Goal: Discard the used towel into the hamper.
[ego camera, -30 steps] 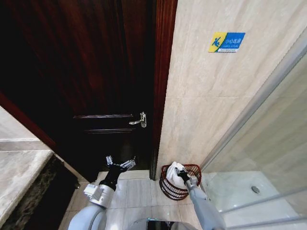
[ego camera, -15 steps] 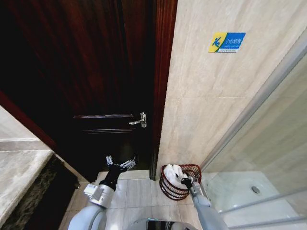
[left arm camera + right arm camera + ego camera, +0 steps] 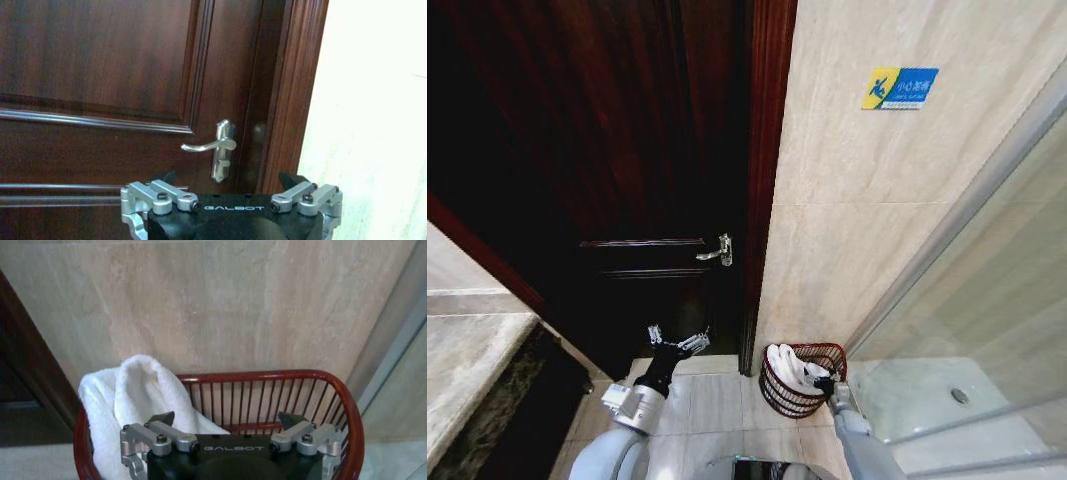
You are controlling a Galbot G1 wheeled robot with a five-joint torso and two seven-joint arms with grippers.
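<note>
White terry cloth, the towel (image 3: 127, 405), lies inside the hamper (image 3: 333, 390), heaped against the side nearest the door frame and standing a little above the red-brown rim, with one fold draped over that edge. In the right wrist view the right gripper (image 3: 227, 421) sits just over the basket's mouth, its jaws spread wide and holding nothing, one dark tip close beside the towel's lower fold and the other near the bare slats on the far side. From the head view the same gripper (image 3: 827, 384) is at the hamper's (image 3: 776, 393) rim on the side toward the glass shower screen (image 3: 987, 300), and the towel (image 3: 789, 367) fills the basket's left half. Off to the left, low over the pale floor tiles (image 3: 717, 400), the left gripper (image 3: 677, 340) hangs with its jaws wide apart and empty, pointing at the dark wooden door (image 3: 100, 75). Beyond it is the door's silver lever handle (image 3: 217, 147), and behind the hamper rises a beige tiled wall (image 3: 867, 200) carrying a small blue and yellow sign (image 3: 899, 88)
</note>
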